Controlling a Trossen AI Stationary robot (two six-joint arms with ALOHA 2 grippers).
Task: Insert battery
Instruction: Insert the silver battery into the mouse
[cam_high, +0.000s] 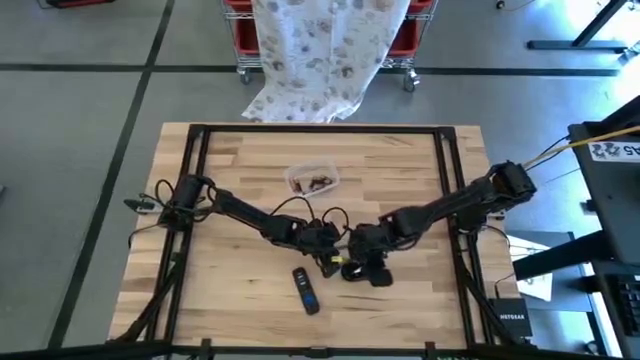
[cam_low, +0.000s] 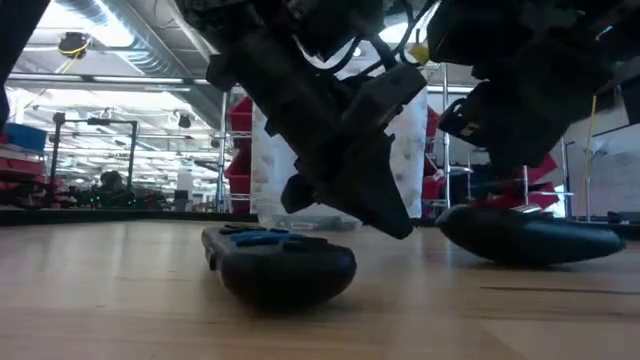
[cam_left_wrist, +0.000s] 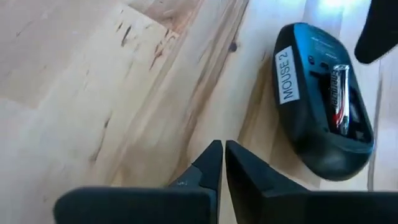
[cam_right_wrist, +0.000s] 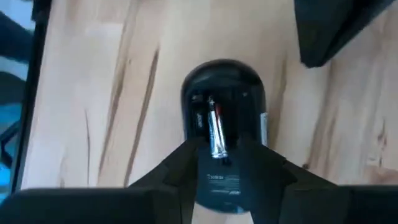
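From my station I took the upturned mouse (cam_high: 372, 272) as my landmark and read the table from the left. Farthest to its left, nearer the front edge of the table (cam_high: 230, 180), lay the remote (cam_high: 305, 290), untouched. Next came the left gripper (cam_left_wrist: 218, 163), hovering just to the left of the mouse with its two fingers pressed together and nothing between them; in its wrist view the mouse lay just ahead and to one side, its label reading MOUSE 2. On the mouse itself, the battery (cam_left_wrist: 339, 98) sat in the open bay on the underside, and I judged it resting in the slot but could not tell whether it was fully clicked down. The right gripper (cam_right_wrist: 225, 163) was at the near end of the mouse, its fingers slightly apart and hovering above the body, so I read it as partly open above the shell, not clamped; the battery lay between and just ahead of those fingertips. Beyond the mouse, toward the back of the table, stood a small clear container (cam_high: 313, 181), well apart from the work. To finish the step well, I reckoned the right gripper should steady the mouse while one fingertip pressed squarely on the raised end of the cell, not on its side, so it would seat instead of rolling out.
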